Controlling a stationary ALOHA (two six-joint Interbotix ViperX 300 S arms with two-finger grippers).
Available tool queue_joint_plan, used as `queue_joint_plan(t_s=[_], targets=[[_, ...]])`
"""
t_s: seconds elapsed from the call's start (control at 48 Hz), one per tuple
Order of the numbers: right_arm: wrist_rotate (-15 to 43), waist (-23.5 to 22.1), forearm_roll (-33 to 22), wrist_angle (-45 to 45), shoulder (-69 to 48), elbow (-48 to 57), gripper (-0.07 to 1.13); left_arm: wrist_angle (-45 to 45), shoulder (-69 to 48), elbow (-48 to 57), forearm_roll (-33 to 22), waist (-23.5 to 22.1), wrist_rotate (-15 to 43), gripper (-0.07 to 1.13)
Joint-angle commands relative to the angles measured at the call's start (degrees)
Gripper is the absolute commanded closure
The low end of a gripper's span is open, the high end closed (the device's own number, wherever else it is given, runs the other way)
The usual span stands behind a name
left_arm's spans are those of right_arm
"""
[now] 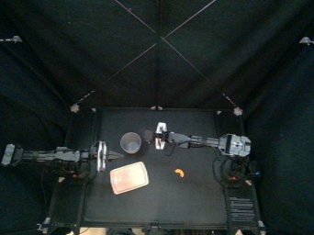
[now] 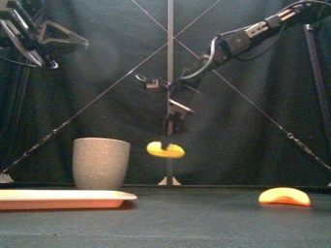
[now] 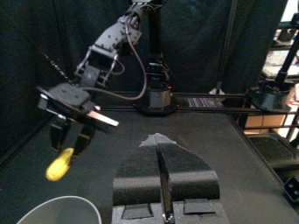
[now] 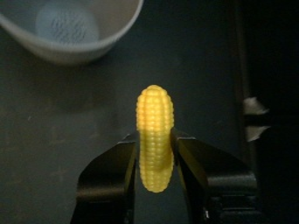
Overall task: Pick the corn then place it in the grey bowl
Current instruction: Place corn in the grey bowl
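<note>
Clamping yellow corn [image 4: 156,105] between its jaws, right gripper [image 4: 155,140] hanging above table [image 1: 196,197], near grey bowl [image 2: 101,162]

No text, label, brand, number or sign is readable in any view. Corn [image 4: 156,131], grey bowl [image 2: 101,163] and pink tray [image 2: 65,199] show plain faces with no legible marks.
</note>
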Motion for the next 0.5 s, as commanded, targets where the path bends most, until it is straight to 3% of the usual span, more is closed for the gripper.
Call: queue_joint_plan(t_s=[0.021,0.312,0.5], targets=[[-1.5,2.0,-0.1,2.7,-1.8,-7.4,0.46,-0.3,0.0,-0.9,0.1,0.1,0.0,1.06],[-1.8,5.9,2.8,3.1,5.7,-18.4,0.46,-0.2,-0.4,-0.8,0.1,0.1,0.0,1.06],[-1.9,5.7,4.9,3.3,7.7,-21.4,0.45,0.0,-1.0,-0.6,0.1,0.1,0.0,1.06]])
